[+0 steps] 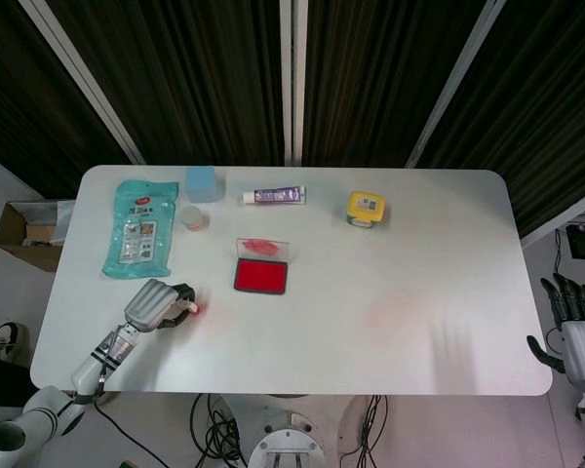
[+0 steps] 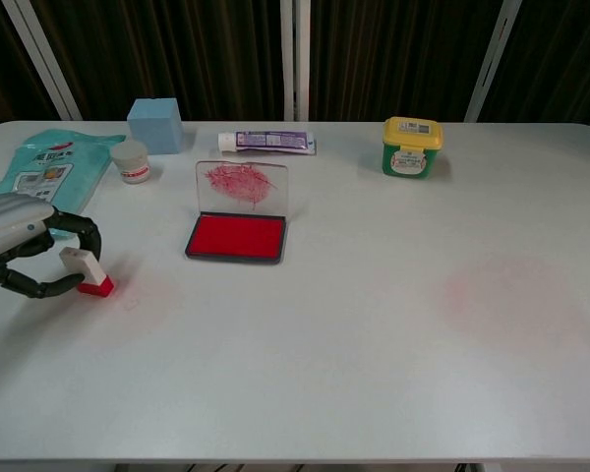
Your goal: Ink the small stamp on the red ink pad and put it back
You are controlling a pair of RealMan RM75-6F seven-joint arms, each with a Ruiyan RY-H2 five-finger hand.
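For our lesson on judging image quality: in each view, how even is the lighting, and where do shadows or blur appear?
Head view: even, soft light on the white table; the red ink pad is sharp, with faint shadows only. Chest view: the table is evenly lit, a soft shadow lies under the left hand by the small stamp, and the table's far edge bows.

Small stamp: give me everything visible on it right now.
The small stamp is a little block with a white upper body and a red base. It stands on the white table, red end down and slightly tilted, near the left edge, well left of the open red ink pad. The left hand curls around its white top; whether the fingers grip it or merely touch it is unclear.
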